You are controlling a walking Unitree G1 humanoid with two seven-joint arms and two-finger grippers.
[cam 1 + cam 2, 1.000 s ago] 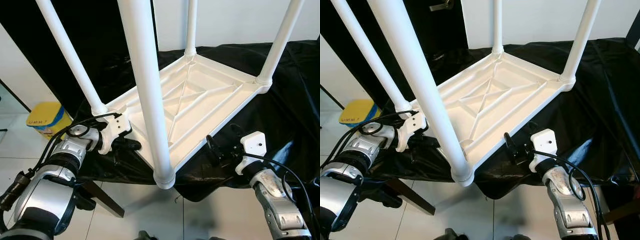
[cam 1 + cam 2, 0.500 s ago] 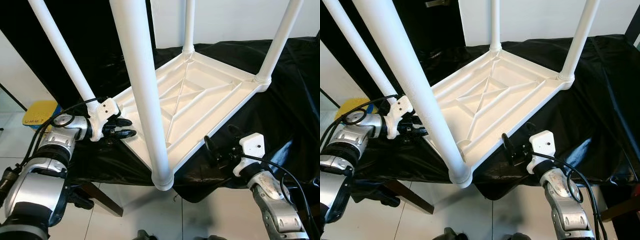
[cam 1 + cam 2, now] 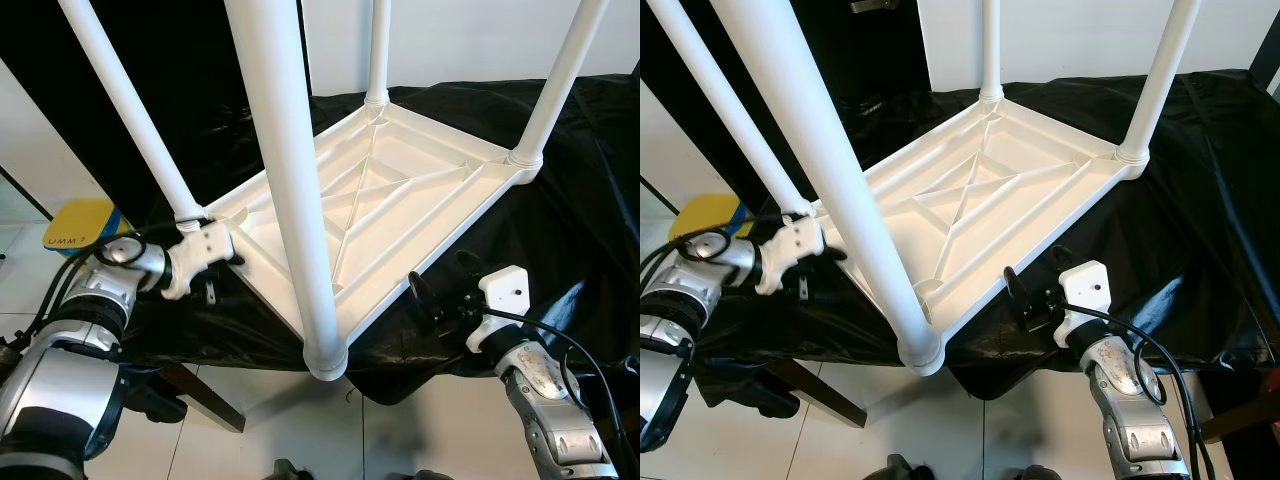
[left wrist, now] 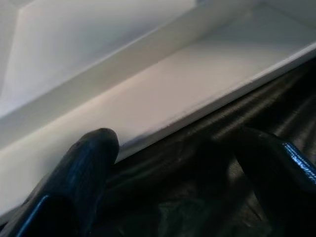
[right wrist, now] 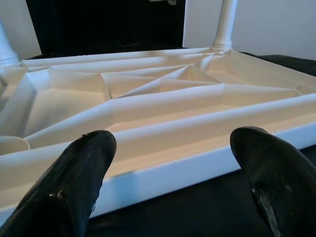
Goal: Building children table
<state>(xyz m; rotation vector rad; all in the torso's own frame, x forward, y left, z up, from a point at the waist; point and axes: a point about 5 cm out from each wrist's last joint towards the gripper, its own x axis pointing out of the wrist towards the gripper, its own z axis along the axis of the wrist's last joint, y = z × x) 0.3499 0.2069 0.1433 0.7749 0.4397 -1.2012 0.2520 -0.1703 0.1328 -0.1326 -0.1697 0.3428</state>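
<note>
The white plastic children's table (image 3: 390,215) lay upside down on the black-draped surface (image 3: 590,200), legs up; it looked light, stiff and smooth, best gripped along its raised rim or low on a leg. The left tool (image 4: 163,163), spread open, had moved left along the rim's edge towards the corner leg, while the right tool (image 5: 170,163), also spread, stayed facing the near rim, not touching.
</note>
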